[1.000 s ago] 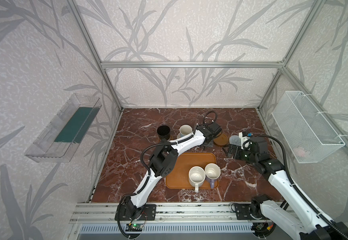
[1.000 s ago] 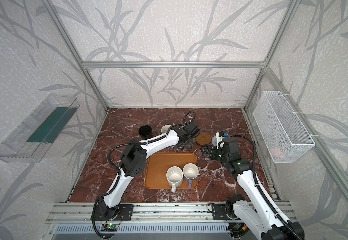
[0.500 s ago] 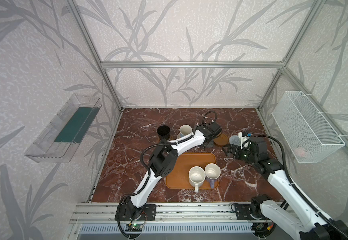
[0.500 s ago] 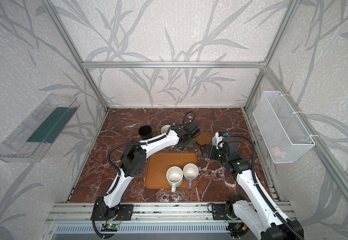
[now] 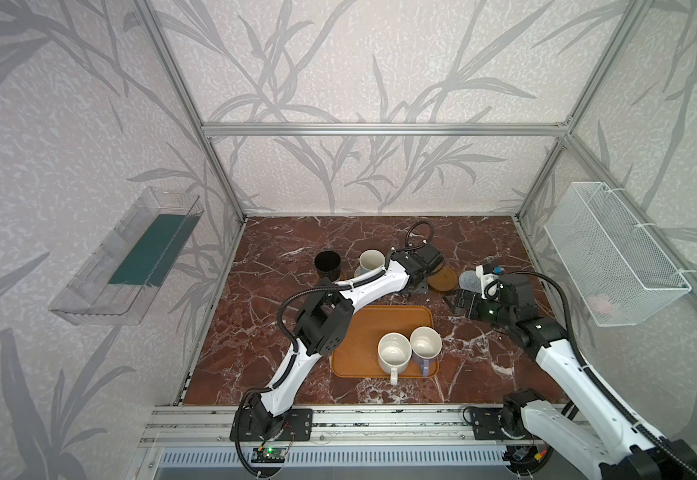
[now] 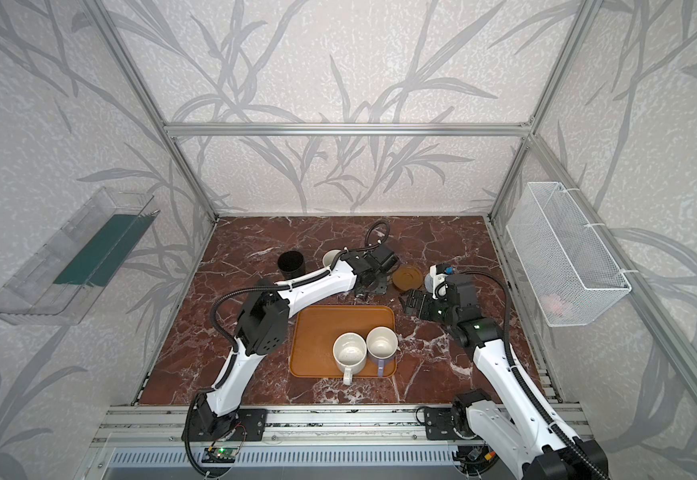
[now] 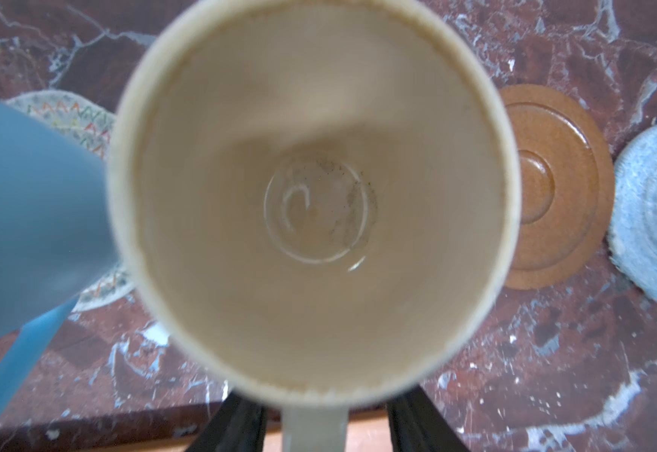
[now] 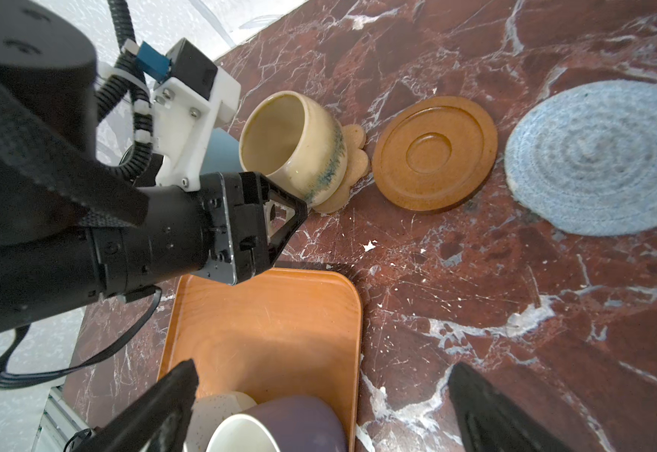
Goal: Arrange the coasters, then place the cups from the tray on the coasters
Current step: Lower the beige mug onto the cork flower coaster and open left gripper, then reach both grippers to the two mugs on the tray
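Mug-on-coaster stage, bimanual rig. L gripper [image 7: 319, 415] sits at the cream mug [image 7: 315, 117], on the side twd the tabletop's front edge. Its two black fingers [image 7: 236, 426] straddle the mug's handle. Jaws are part-open: a clear gap shows betw. the handle and one finger, the other finger is just beside it, and no clamp is visible. L wrist cam looks straight down into the mug. The mug stands upright on the flower coaster [image 8: 354, 156], whose lobes show past the mug's base in the R wrist view; glaze is cream w/ a blue-green streak. In both top views the L arm's wrist covers mug & coaster, just beyond the tray's far edge.

Row across mid-tabletop, left edge to right:
- black mug [image 5: 327, 262]
- blue mug [image 5: 371, 262] on beige coaster [image 7: 80, 117]
- cream mug
- brown disc [image 5: 442, 278], bare, just beside the flower coaster
- grey-blue coaster [image 5: 469, 281], bare

R gripper [image 8: 323, 366] hovers betw. the tray's far right corner & the grey-blue coaster, jaws spread wide, holding nothing. Tray [image 5: 359, 332] lies near the front edge, centre. White mug [image 5: 394, 353] & lavender mug [image 5: 424, 343] touch side by side in its front right part, handles twd the front edge.

Markings: moulded ring [image 7: 315, 256] w/ a curved stroke on the cream mug's inside bottom; not legible as writing.
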